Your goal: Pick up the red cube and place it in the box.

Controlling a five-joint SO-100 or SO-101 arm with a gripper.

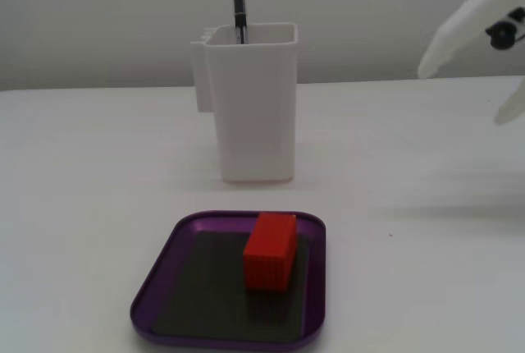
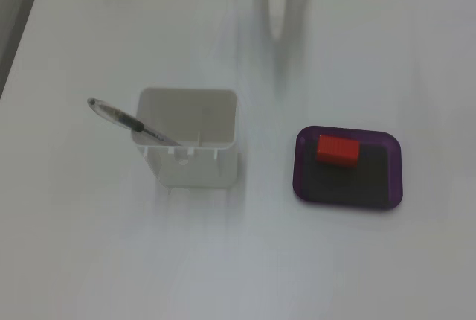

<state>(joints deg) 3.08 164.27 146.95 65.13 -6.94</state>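
The red cube (image 1: 270, 251) lies inside the box, a shallow purple tray (image 1: 157, 286), toward its far right part in a fixed view. It also shows in the other fixed view (image 2: 338, 149), in the upper left part of the tray (image 2: 395, 173). My white gripper (image 1: 462, 97) hangs above the table at the far right, well away from the tray. Its jaws stand apart with nothing between them. In the other fixed view one of its fingers (image 2: 277, 15) points down from the top edge.
A tall white container (image 1: 253, 107) with a pen (image 1: 239, 4) in it stands just behind the tray. It also shows in the other fixed view (image 2: 190, 149), left of the tray. The table is white.
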